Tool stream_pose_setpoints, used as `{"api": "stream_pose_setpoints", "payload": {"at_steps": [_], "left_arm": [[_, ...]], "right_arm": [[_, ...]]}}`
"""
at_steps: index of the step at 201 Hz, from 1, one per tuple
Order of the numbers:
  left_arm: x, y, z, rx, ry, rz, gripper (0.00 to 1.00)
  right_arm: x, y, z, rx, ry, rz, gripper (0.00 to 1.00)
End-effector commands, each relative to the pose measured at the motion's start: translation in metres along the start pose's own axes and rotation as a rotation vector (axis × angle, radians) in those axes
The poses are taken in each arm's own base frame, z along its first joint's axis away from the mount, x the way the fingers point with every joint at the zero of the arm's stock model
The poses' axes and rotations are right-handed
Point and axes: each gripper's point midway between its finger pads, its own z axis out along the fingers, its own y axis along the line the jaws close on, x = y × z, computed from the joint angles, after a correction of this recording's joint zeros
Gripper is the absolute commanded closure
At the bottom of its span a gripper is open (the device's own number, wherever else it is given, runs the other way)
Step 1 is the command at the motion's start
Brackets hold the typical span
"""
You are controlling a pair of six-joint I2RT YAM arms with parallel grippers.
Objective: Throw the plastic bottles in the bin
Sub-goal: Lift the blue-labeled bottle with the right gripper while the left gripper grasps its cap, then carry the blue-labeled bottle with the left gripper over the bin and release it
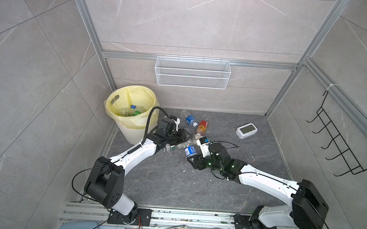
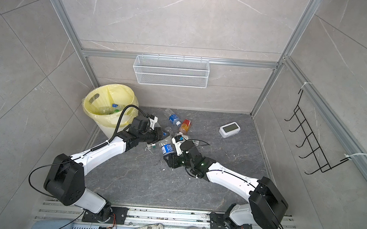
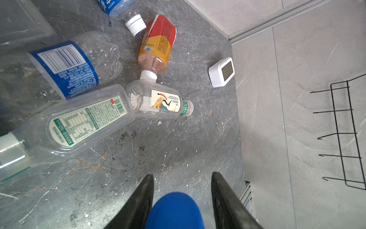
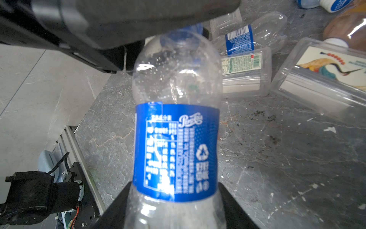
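Right wrist: right gripper [image 4: 174, 186] clamps blue-label bottle [image 4: 176, 138]; left gripper [image 3: 182, 175] flanks cap [image 3: 174, 210], grip unclear.

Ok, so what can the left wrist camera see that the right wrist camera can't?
Only the left wrist camera shows the white clock and the black hook rack. Only the right wrist camera shows the label of the Pepsi bottle, gripped by the right pincer, plus a black arm base with wires. Both show the flat clear bottle with a green-and-white label, the crane-picture bottle and the barcode bottle, all lying down.
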Motion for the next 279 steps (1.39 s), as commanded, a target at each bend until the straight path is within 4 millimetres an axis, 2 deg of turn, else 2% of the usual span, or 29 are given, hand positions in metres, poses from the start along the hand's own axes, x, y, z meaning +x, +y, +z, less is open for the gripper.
{"api": "stream_pose_setpoints", "payload": {"at_steps": [1,31,80,106,160,207,227,237,259,279], "left_arm": [[-0.004,-0.005,-0.007,0.027,-0.016,0.009,0.60],[-0.004,-0.005,-0.006,0.029,-0.013,0.008,0.72],[-0.004,-0.005,-0.006,0.029,-0.014,0.014,0.86],[-0.005,-0.006,-0.007,0.027,-0.015,0.020,0.88],[-0.013,-0.005,-0.018,-0.020,-0.052,0.063,0.89],[-0.028,-0.006,-0.043,-0.090,-0.136,0.128,0.90],[-0.039,-0.007,-0.058,-0.123,-0.182,0.164,0.90],[-0.048,-0.008,-0.071,-0.156,-0.227,0.187,0.90],[-0.074,-0.013,-0.108,-0.231,-0.341,0.221,0.90],[-0.097,-0.022,-0.140,-0.263,-0.429,0.238,0.90]], "right_arm": [[-0.012,0.013,-0.005,-0.037,-0.044,-0.047,0.50],[-0.011,0.012,-0.002,-0.034,-0.040,-0.049,0.49],[-0.010,0.011,0.002,-0.028,-0.035,-0.046,0.46],[-0.008,0.011,0.003,-0.027,-0.033,-0.044,0.43],[-0.014,0.013,-0.005,-0.027,-0.062,-0.051,0.25],[-0.018,0.018,-0.014,-0.040,-0.078,-0.070,0.16],[-0.021,0.018,-0.019,-0.031,-0.092,-0.079,0.07],[-0.025,0.020,-0.023,-0.031,-0.100,-0.089,0.01],[-0.040,0.023,-0.029,-0.008,-0.120,-0.122,0.01],[-0.063,0.032,-0.034,0.009,-0.156,-0.153,0.01]]}}
